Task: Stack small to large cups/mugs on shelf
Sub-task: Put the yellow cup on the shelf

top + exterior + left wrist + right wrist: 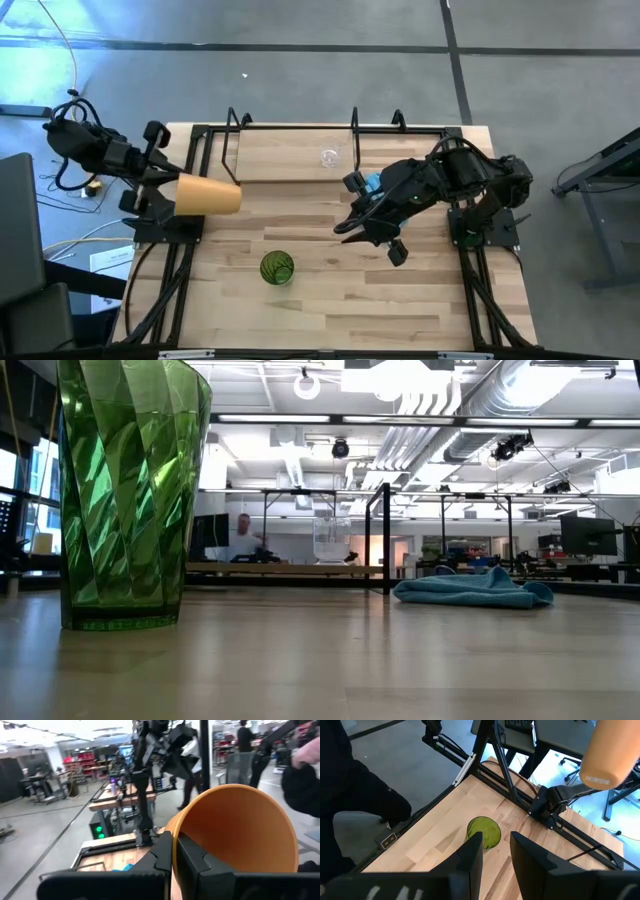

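Observation:
The orange-tan cup (212, 194) hangs on its side above the table's left part, with my left gripper (172, 192) shut on it. Its base points toward the table's right, and it also shows in the right wrist view as the orange-tan cup (610, 755). The green cup (277, 268) stands upright on the table near the front. The small clear cup (329, 157) stands on the shelf (275, 160) at the far side. My right gripper (372, 240) hovers open to the right of the green cup (484, 832), with nothing between its fingers. My left gripper pinches the orange-tan cup's wall at the rim (174, 851), one finger inside the cup (197, 862) and one outside (159, 857). The fingers come level from the table's left. The cup lies on its side, mouth toward the gripper, lifted clear of the table.
A light blue cloth (470, 588) lies on the table below my right arm, to the right of the shelf. Black rod uprights (355, 135) rise from the shelf. People show in the room beyond the table.

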